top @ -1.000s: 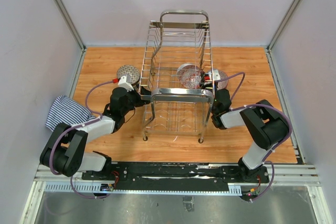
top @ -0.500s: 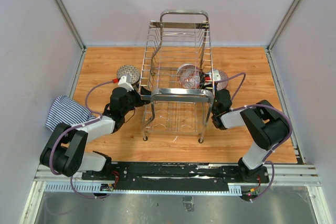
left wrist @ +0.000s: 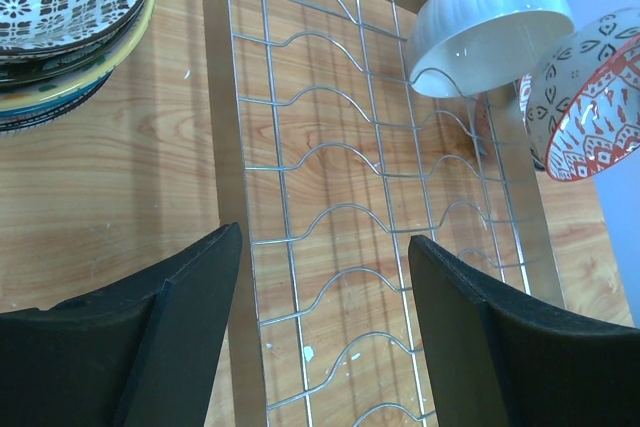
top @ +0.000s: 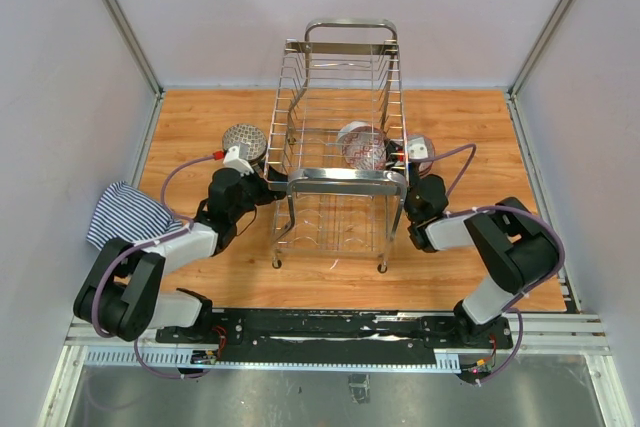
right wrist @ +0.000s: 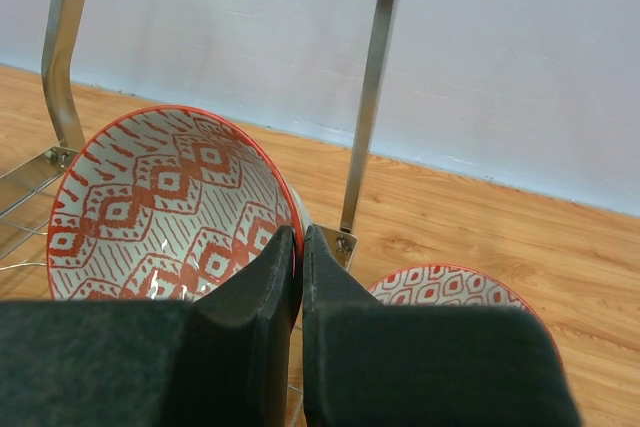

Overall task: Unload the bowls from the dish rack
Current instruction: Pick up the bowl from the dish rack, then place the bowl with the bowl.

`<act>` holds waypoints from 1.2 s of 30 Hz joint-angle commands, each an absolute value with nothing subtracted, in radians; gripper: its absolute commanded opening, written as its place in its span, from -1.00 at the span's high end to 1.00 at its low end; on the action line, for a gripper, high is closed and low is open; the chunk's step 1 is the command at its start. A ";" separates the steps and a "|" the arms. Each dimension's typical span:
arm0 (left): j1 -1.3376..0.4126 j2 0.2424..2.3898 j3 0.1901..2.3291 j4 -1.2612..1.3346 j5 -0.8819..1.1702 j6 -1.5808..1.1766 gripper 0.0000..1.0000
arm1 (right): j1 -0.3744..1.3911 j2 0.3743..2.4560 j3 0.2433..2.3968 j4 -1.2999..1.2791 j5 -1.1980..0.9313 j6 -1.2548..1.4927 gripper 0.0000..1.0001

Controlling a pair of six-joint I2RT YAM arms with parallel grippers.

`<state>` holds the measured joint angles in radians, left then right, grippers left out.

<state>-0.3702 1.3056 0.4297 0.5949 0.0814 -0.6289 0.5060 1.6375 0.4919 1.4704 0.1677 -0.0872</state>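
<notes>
The chrome dish rack (top: pixel 345 182) stands mid-table. A red-and-white patterned bowl (top: pixel 358 145) sits tilted inside it. My right gripper (top: pixel 397 157) reaches in from the rack's right side. In the right wrist view the gripper (right wrist: pixel 298 232) is shut on that bowl's red rim (right wrist: pixel 170 207). A white ribbed bowl (left wrist: pixel 490 17) leans in the rack wires beside the patterned bowl (left wrist: pixel 590 97). My left gripper (top: pixel 272 187) is open and empty at the rack's left side; its jaws (left wrist: pixel 325 247) frame the rack's wire floor (left wrist: pixel 330 157).
A stack of dark patterned bowls (top: pixel 245 142) stands on the table left of the rack and shows in the left wrist view (left wrist: pixel 70 17). Another red patterned bowl (top: pixel 420 150) sits on the table right of the rack (right wrist: pixel 450 287). A striped cloth (top: pixel 125 212) lies at the left edge.
My right arm has shifted slightly right and back, still gripping the patterned bowl's rim. The left arm has not visibly moved.
</notes>
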 commanded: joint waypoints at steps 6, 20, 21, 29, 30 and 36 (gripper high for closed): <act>-0.377 1.272 0.419 0.606 0.068 -0.621 -0.45 | 0.452 1.532 0.430 1.588 0.194 -0.060 0.99; -0.376 1.233 0.418 0.587 0.073 -0.626 -0.45 | 0.408 1.433 0.403 1.460 0.347 -0.006 0.99; -0.376 1.231 0.421 0.581 0.076 -0.626 -0.45 | 0.402 1.416 0.406 1.415 0.360 0.004 0.99; -0.377 1.204 0.458 0.493 0.064 -0.628 -0.45 | 0.319 1.220 0.551 0.810 0.380 0.146 0.99; -0.377 1.201 0.459 0.488 0.063 -0.632 -0.45 | 0.312 1.211 0.575 0.759 0.376 0.153 0.99; -0.377 1.160 0.468 0.450 0.058 -0.635 -0.45 | 0.300 1.214 0.724 0.486 0.375 0.156 0.99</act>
